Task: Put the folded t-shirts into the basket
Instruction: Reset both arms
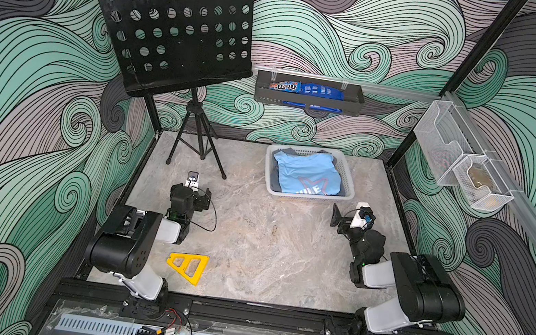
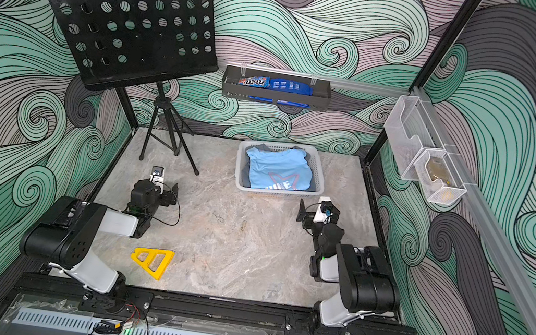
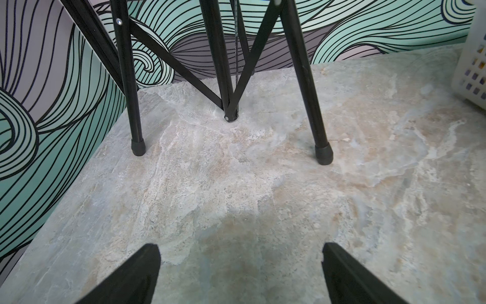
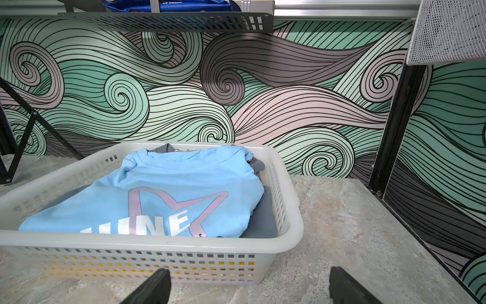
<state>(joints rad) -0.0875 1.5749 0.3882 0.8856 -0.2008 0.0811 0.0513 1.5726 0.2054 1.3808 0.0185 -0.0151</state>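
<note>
We are looking at the white perforated plastic basket (image 1: 308, 198) sitting toward the far edge of the grey marble-patterned worktop (image 1: 266, 240), right of the middle, with a strip of bare surface running along each of its sides. The light blue folded t-shirt with white letters (image 4: 168, 189) is lying on top inside it. A slate grey folded t-shirt (image 4: 263, 221) is peeking out beneath, and mustard yellow is showing through the holes of the near wall. Our right jaws are standing wide apart and empty, just short of that wall. Our left jaws are gaping too, holding nothing, over open worktop and facing the black tripod legs (image 3: 132, 105). A yellow triangular plastic piece (image 1: 188, 266) is lying near the front edge.
</note>
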